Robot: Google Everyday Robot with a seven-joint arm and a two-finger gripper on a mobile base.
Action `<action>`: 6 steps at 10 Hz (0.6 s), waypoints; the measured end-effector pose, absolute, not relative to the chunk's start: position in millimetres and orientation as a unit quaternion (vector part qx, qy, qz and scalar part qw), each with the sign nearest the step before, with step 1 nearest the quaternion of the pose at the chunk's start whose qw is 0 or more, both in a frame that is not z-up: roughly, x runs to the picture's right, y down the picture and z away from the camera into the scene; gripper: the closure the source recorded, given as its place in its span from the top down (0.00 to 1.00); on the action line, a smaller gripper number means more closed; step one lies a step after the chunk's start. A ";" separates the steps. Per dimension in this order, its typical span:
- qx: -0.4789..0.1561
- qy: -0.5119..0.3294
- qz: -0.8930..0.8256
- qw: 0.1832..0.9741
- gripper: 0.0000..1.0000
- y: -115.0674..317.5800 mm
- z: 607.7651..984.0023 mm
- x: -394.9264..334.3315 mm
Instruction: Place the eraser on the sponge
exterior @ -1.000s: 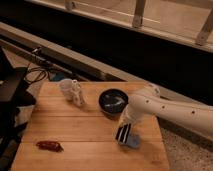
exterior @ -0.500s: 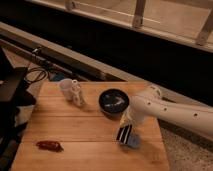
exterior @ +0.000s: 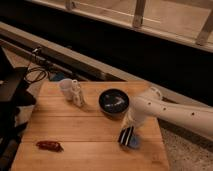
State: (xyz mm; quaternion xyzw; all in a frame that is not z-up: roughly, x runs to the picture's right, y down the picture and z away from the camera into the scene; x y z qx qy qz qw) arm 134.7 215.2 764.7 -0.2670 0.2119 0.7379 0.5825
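Note:
My white arm reaches in from the right, and its gripper [exterior: 127,132] points down over the table's front right part. It is opening around the eraser [exterior: 125,136], a black block with pale stripes that sits tilted at its tip. The eraser's lower end sits right at the sponge [exterior: 135,144], a small blue-grey pad that peeks out beneath and to the right of it. I cannot tell whether the eraser touches the sponge. Most of the sponge is covered by the eraser and the gripper.
A round black bowl [exterior: 114,101] stands just behind and left of the gripper. White cup-like objects [exterior: 72,91] stand at the back left of the wooden table [exterior: 80,135]. A dark red wrinkled thing [exterior: 49,145] lies front left. Black gear and cables [exterior: 15,95] crowd the left edge.
The arm and gripper have hardly moved, staying over the sponge with the eraser, but the gripper has started to open. Nothing else on the table has shifted.

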 end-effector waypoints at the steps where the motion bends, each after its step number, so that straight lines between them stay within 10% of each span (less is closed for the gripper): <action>1: -0.265 0.217 0.739 0.580 0.67 216.5 765.3 137.5; 6: -0.249 0.216 0.744 0.581 0.72 214.3 761.0 137.9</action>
